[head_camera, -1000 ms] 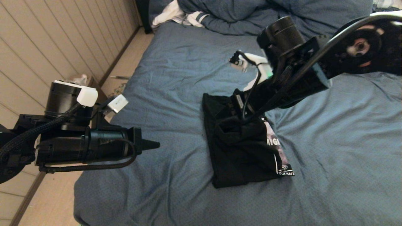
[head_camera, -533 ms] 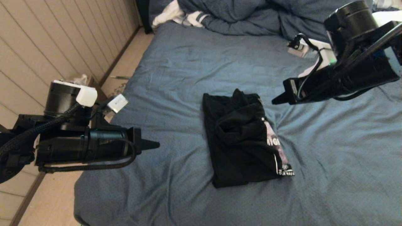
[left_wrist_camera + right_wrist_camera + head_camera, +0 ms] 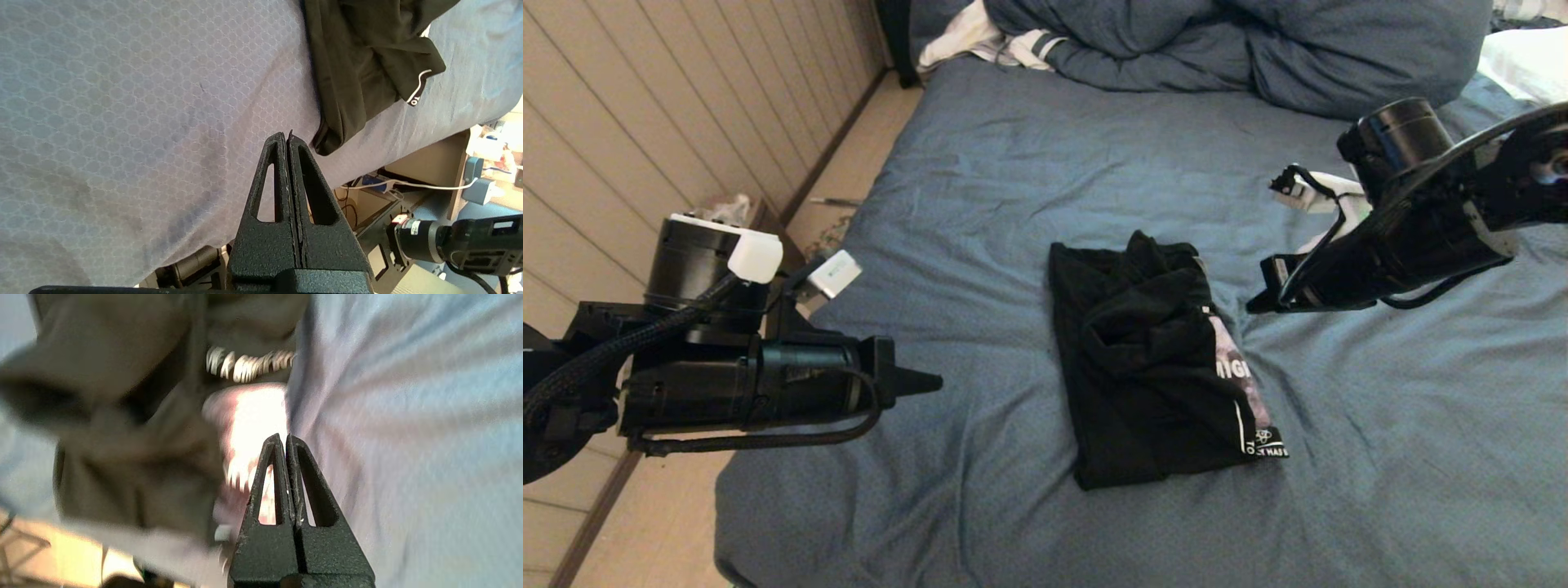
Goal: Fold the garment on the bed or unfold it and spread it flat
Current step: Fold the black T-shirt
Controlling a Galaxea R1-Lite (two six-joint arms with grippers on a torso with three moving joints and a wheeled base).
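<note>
The black T-shirt [image 3: 1152, 367] lies folded into a rough rectangle in the middle of the slate-blue bed [image 3: 1013, 180], with a rumpled hump on top and a strip of pinkish print and white lettering along its right edge. It also shows in the left wrist view [image 3: 359, 69] and the right wrist view [image 3: 135, 428]. My right gripper [image 3: 1252, 308] hangs just right of the shirt, above the sheet, shut and empty. Over the bed's left edge, well left of the shirt, my left gripper [image 3: 935, 380] is shut on nothing.
A bulky blue-grey duvet [image 3: 1225, 41] lies across the head of the bed, with a white striped cloth [image 3: 1005, 41] at its left end and a white pillow [image 3: 1527, 57] at the far right. The floor and a panelled wall [image 3: 645, 106] are to the left.
My right arm has let go of the shirt's top, lifted off to the right, then dropped lower beside the shirt. The shirt's hump has settled. The left arm barely moved.
</note>
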